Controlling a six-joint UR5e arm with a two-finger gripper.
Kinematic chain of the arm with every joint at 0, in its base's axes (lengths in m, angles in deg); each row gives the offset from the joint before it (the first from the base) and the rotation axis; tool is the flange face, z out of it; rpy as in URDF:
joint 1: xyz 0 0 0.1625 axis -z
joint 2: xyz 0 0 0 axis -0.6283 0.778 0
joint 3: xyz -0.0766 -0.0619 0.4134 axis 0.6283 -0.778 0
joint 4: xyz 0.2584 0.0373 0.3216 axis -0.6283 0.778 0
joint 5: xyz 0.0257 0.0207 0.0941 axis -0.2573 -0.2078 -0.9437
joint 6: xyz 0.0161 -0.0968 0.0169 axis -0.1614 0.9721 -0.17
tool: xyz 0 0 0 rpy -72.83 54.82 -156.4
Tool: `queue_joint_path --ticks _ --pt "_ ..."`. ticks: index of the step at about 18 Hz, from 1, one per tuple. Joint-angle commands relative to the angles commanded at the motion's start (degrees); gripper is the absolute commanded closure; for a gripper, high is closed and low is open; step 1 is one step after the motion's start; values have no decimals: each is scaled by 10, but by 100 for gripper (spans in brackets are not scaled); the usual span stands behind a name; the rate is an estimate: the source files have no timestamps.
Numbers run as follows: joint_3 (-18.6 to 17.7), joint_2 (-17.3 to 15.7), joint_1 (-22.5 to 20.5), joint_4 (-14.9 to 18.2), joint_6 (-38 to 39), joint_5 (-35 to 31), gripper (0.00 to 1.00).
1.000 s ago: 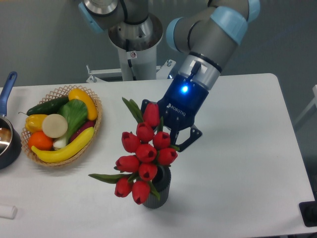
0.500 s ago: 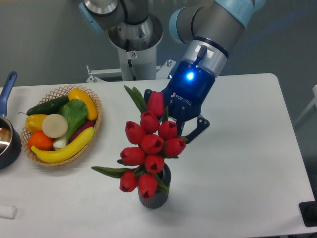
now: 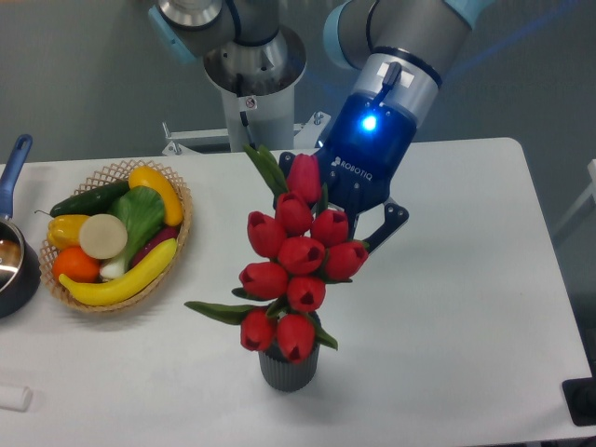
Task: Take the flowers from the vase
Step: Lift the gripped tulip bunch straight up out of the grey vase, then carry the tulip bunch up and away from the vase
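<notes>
from the fixed camera, the gripper [image 3: 346, 226] sits behind the top of the flowers [image 3: 296, 264], its dark blue body tilted down toward them with a blue light glowing on it. one black finger [image 3: 387, 223] shows to the right of the buds (the other is hidden behind the bunch), so i cannot tell whether the jaws are pinched on the stems or apart. the vase [image 3: 288, 366], dark grey and ribbed, stands upright on the white table [image 3: 447, 279], and the lowest buds hang just over its mouth. the bunch is red tulip buds stacked in a tall cluster, with pointed green leaves sticking out at upper left and lower left. at left, a wicker basket [image 3: 177, 244] holds mixed fruit and vegetables.
</notes>
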Motion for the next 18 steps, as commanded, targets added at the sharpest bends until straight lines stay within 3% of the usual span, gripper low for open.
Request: queue_joint_path --ticks 4,18 --pt "-4 -9 -16 0 1 -2 51" --pt "-34 -9 -138 -1 -54 -3 51"
